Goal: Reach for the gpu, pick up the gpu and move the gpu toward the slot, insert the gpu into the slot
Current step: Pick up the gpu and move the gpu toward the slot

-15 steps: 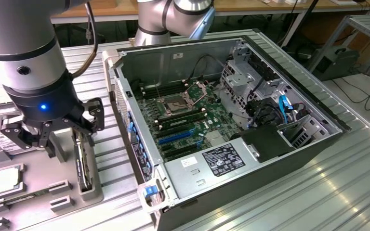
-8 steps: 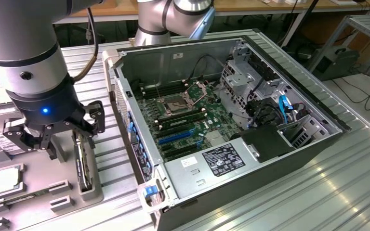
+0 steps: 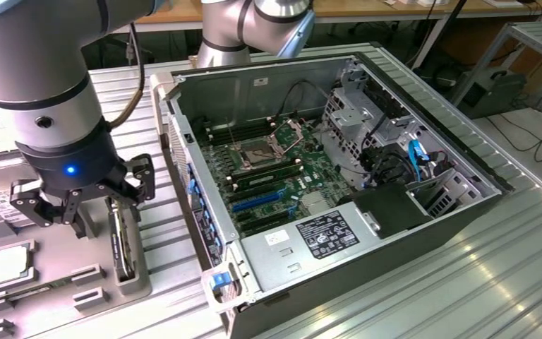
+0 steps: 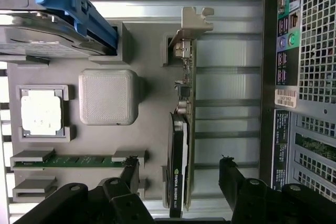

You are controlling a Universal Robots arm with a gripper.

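The gpu (image 4: 184, 129) stands on edge in a grey holder tray (image 4: 152, 103), its silver bracket (image 4: 195, 22) at one end and its dark fan shroud toward my fingers. My gripper (image 4: 181, 177) is open above it, with one black finger (image 4: 131, 174) on each side of the card and not touching it. In the exterior view the gripper (image 3: 81, 210) hangs over the tray (image 3: 54, 296) on the exterior view's left, just beside the upright gpu (image 3: 125, 244). The blue slot (image 3: 262, 203) lies on the motherboard inside the open computer case (image 3: 252, 85).
The tray also holds a square CPU chip (image 4: 42, 113), a hard drive with a blue bracket (image 4: 52, 30), a green memory stick (image 4: 73, 160) and a grey square block (image 4: 108, 96). The case's rear panel (image 4: 304, 77) stands close beside the tray. Ribbed metal tabletop (image 3: 459, 282) surrounds everything.
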